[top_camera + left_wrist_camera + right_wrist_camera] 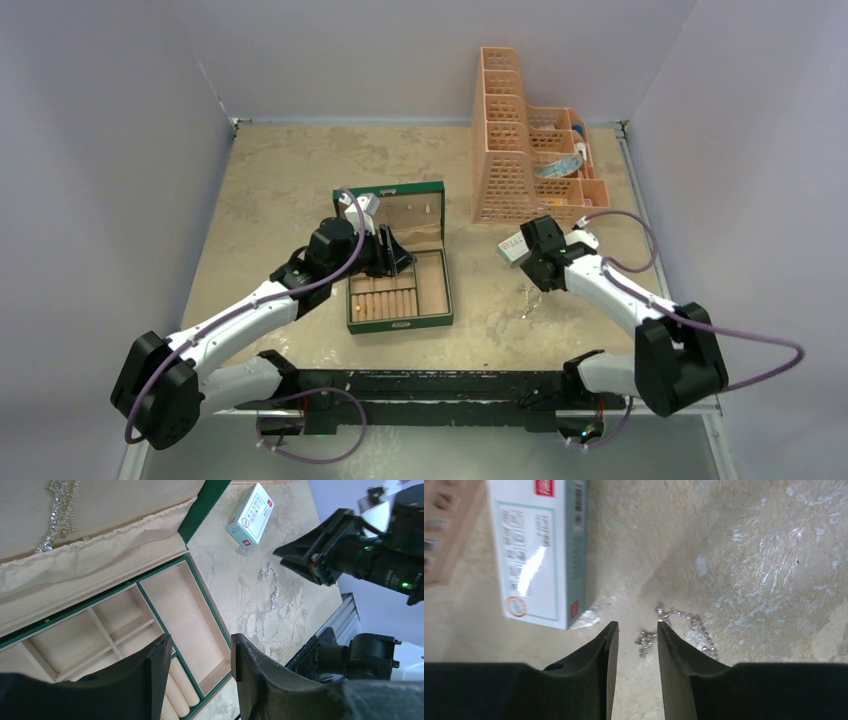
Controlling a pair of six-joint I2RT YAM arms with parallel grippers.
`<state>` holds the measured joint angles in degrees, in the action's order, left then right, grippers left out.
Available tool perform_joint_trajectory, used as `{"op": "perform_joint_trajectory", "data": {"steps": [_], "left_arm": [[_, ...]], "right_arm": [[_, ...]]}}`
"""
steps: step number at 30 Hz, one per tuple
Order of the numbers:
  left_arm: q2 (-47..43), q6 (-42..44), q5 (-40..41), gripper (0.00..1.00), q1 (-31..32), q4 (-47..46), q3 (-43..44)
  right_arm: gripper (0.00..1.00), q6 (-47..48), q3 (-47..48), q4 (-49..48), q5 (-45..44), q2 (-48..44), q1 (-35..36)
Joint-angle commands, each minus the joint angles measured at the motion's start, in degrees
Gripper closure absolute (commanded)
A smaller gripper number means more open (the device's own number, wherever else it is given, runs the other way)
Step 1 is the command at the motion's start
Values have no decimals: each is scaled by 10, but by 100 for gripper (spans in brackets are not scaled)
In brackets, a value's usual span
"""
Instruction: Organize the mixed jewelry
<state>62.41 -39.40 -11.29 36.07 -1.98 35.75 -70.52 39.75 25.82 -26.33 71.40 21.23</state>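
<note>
Over on the right side - the right pincer (637,625) is down low over the table (764,555), jaws apart with a clear gap, clamping nothing. And there is the silvery chain (695,623), lying flat on the stone-patterned top. One little clump of it sits right in the gap between the two fingertips, and the rest trails off past the right-hand finger and curls back behind it. Whether the fingertips touch the links, I cannot tell.

Just beside the chain, on the other side of the pincer, lies the white card box (536,550) with its red print, and the corner of the orange basket (439,535) is beyond that.

Now the left side - the left pincer (200,637) hangs over the open green box (197,510), its jaws spread wide and nothing between them. Below it are the box's plain compartments and padded rolls. A second chain (60,510) hangs on the inside of the raised lid. From the left wrist camera the loose chain shows on the table well apart from the green box, close under the right pincer.
</note>
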Motion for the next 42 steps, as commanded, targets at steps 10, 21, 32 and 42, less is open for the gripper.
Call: {"op": "perform_joint_trajectory", "data": {"steps": [10,21,32,42], "left_arm": [[1,16,-8,54,2,-51,12],[-9,28,9,54,2,-53,3],[-8,27,14,54,2,-53,-1],[-13,24,12,54,2,-47,2]], "right_arm": [[53,159,61,80,95,59,-2],[61,163,82,85,80,118,-2],[65,159,63,65,90,140,-2],[98,158,68,51,96,132,-2]]}}
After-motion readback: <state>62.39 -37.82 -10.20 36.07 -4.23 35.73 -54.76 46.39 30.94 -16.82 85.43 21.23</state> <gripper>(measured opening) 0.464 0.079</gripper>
